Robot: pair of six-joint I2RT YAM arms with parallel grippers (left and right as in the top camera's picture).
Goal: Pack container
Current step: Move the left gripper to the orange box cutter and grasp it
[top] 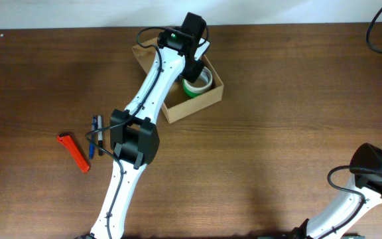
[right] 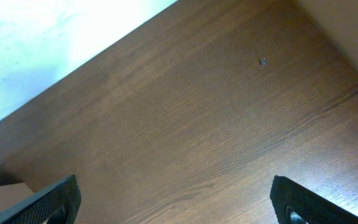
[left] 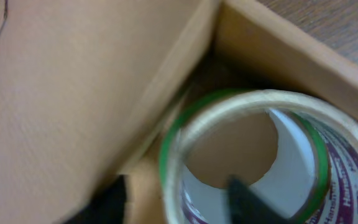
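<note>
the left arm (top: 144, 99) comes in from the bottom edge, bends at a black elbow (top: 134, 143), then stretches in a long white line toward the far side. its wrist (top: 184, 36) is turned over, so the left gripper (top: 195, 66) points down. in the left wrist view, which is blurred, its two dark fingers (left: 248, 200) are apart, with a gap between them. the right arm (top: 370, 169) stays folded at the near right corner and only part of it is visible. the right gripper (right: 179, 202) has its jaws spread very wide, one finger (right: 42, 202) at each lower corner of the right wrist view, and nothing is between them.
</note>
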